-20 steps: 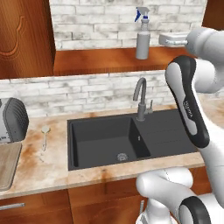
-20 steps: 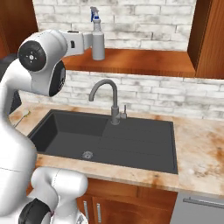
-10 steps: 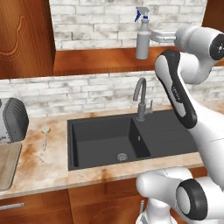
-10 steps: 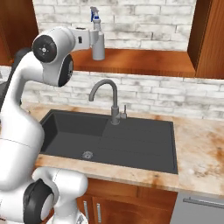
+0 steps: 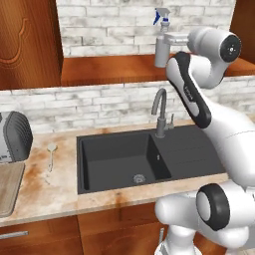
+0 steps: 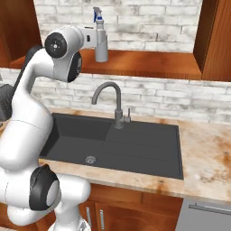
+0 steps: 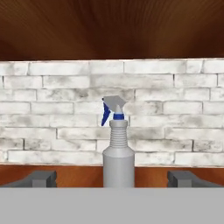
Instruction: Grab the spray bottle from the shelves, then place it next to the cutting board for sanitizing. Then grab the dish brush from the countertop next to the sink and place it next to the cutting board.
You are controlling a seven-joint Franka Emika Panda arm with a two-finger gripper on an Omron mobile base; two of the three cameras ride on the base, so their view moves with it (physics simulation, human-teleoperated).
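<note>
The grey spray bottle [image 5: 160,50] with its blue trigger nozzle stands upright on the reddish-brown shelf [image 5: 109,70] against the white brick wall. My gripper [image 5: 168,40] is short of the bottle's upper body, reaching in from the front. In the hand view the bottle [image 7: 118,159] stands centred between my fingertips [image 7: 42,178], which are wide apart and clear of it, so the gripper [image 7: 113,179] is open. The dish brush [image 5: 51,151] lies on the countertop [image 5: 55,191] left of the sink [image 5: 119,162]. A corner of the cutting board [image 5: 7,185] shows at the far left.
A curved grey faucet [image 5: 159,110] rises behind the sink, below my arm. A grey toaster [image 5: 13,137] stands behind the cutting board. Wooden cabinets [image 5: 27,42] flank the shelf on both sides. In the right base view the bottle [image 6: 100,44] is beside my hand.
My hand has moved forward toward the spray bottle, which is still ahead of its fingers. The bottle has not moved.
</note>
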